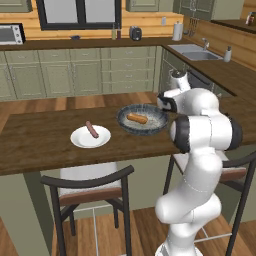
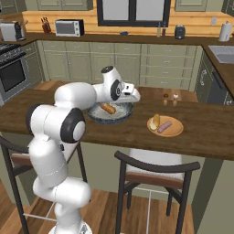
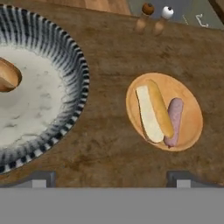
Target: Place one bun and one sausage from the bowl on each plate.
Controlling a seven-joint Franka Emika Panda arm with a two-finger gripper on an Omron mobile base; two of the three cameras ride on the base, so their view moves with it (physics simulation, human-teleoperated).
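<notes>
The dark bowl (image 1: 150, 131) (image 2: 98, 118) (image 3: 72, 65) holds one golden bun (image 1: 137, 118) (image 2: 108, 108) (image 3: 6, 76). To its left in the left base view, a white plate (image 1: 80, 141) carries a reddish sausage (image 1: 91, 129). The orange-tan plate (image 2: 176, 130) (image 3: 192, 118) bears a split bun (image 2: 156, 120) (image 3: 154, 111) with a pinkish sausage (image 2: 165, 126) (image 3: 174, 121) beside it. My gripper (image 2: 135, 97) (image 3: 110, 179) hovers open and empty above the counter, between the bowl's rim and the orange-tan plate.
Salt and pepper shakers (image 2: 170, 99) (image 3: 153, 17) stand behind the orange-tan plate. Dark chairs (image 1: 90, 187) (image 2: 157, 171) are tucked under the wooden counter's near edge. A sink (image 1: 194, 51) sits on the far counter.
</notes>
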